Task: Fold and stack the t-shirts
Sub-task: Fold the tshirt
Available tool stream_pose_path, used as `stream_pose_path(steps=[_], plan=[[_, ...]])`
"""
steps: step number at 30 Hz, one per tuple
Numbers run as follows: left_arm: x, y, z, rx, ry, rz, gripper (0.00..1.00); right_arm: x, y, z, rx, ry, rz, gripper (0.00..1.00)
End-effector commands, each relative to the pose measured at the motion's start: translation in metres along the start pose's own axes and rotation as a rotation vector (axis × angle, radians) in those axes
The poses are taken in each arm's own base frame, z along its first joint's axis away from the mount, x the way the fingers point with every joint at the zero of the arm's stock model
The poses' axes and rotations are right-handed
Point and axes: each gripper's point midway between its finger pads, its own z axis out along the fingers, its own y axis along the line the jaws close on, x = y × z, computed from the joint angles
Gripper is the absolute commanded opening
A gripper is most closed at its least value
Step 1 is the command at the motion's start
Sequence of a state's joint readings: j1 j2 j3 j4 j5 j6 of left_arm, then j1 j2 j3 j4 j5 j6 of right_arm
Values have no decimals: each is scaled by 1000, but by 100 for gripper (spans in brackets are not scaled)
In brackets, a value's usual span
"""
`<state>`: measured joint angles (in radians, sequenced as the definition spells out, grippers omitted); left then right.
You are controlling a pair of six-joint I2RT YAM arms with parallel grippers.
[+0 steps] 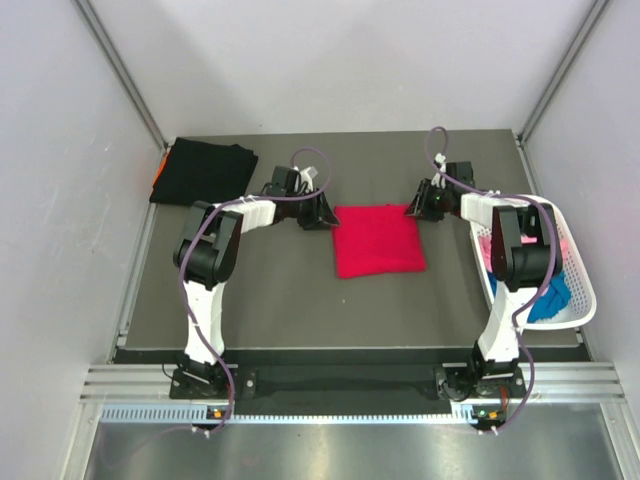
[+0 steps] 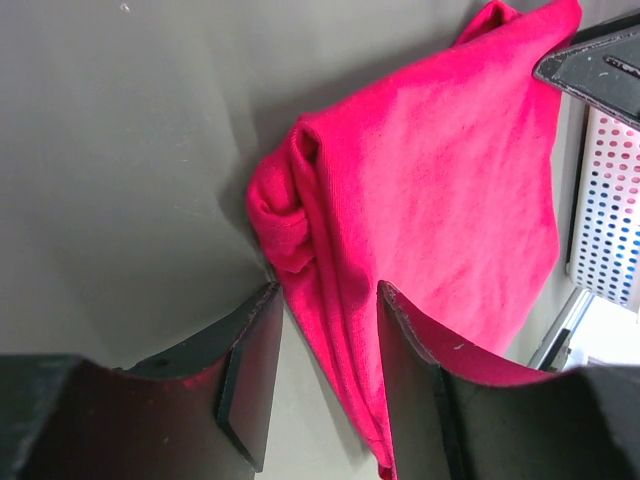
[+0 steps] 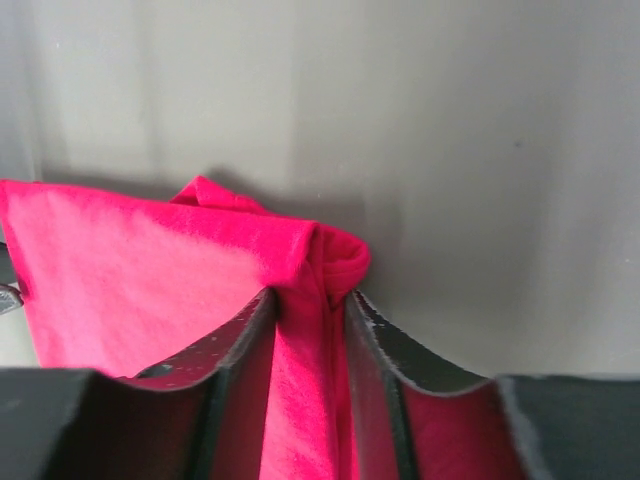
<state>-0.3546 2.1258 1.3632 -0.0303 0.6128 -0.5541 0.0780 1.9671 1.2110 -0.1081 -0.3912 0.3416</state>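
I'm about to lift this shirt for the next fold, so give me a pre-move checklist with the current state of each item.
1. Red t-shirt lies folded in the middle of the table: ok.
2. Right gripper pinches its far corner: ok, cloth fills the gap between the fingers.
3. Left gripper pinches the other far corner: not ok, the cloth sits between open jaws, with bare table showing beside one finger.
4. Black t-shirt at the far left lies apart from both grippers: ok.
5. White lattice basket is clear of the right arm: cannot tell, the arm overlaps it from above.
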Motion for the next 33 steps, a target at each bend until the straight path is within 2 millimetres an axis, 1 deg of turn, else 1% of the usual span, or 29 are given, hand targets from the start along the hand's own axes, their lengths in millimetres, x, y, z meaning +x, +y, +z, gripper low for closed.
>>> stream_pose_path(steps=[1, 4, 6, 8, 9, 10, 11, 14, 17, 19, 21, 23, 24, 25, 26, 28, 29, 33], plan=[[3, 14, 3, -57, 13, 6, 48, 2, -13, 9, 20, 7, 11, 32], [4, 9, -1, -63, 7, 3, 49, 3, -14, 10, 24, 13, 17, 25], [9, 10, -2, -98, 6, 6, 50, 1, -12, 8, 26, 3, 24, 25], [12, 10, 0, -102, 9, -3, 50, -1, -8, 5, 11, -1, 41, 31], [16, 11, 2, -100, 21, -14, 50, -6, -4, 0, 2, -15, 40, 34], [17, 11, 4, -96, 24, -21, 50, -6, 0, -2, -6, -18, 41, 40], [20, 13, 7, -95, 30, -37, 50, -11, 6, -8, -22, -33, 42, 42], [28, 10, 11, -77, 38, -45, 50, -19, 14, -18, -30, -56, 38, 51], [36, 9, 16, -75, 58, -63, 50, -32, 25, -36, -37, -90, 20, 56], [37, 9, 16, -85, 66, -72, 49, -36, 29, -44, -35, -101, 20, 58], [42, 10, 17, -106, 80, -76, 49, -43, 37, -56, -45, -129, 12, 58], [43, 13, 16, -142, 81, -79, 48, -46, 42, -64, -47, -145, 9, 58], [46, 14, 15, -154, 91, -77, 48, -50, 47, -73, -51, -159, 5, 58], [52, 16, 12, -173, 104, -85, 49, -51, 48, -76, -49, -165, -1, 58], [48, 15, 6, -189, 80, -76, 50, -53, 50, -80, -46, -174, -6, 58], [51, 21, -2, -244, 74, -81, 51, -56, 55, -91, -49, -191, -16, 58], [47, 24, -6, -274, 55, -74, 51, -58, 59, -96, -55, -202, -24, 58], [52, 36, -11, -385, 44, -52, 51, -58, 66, -107, -63, -217, -34, 58]])
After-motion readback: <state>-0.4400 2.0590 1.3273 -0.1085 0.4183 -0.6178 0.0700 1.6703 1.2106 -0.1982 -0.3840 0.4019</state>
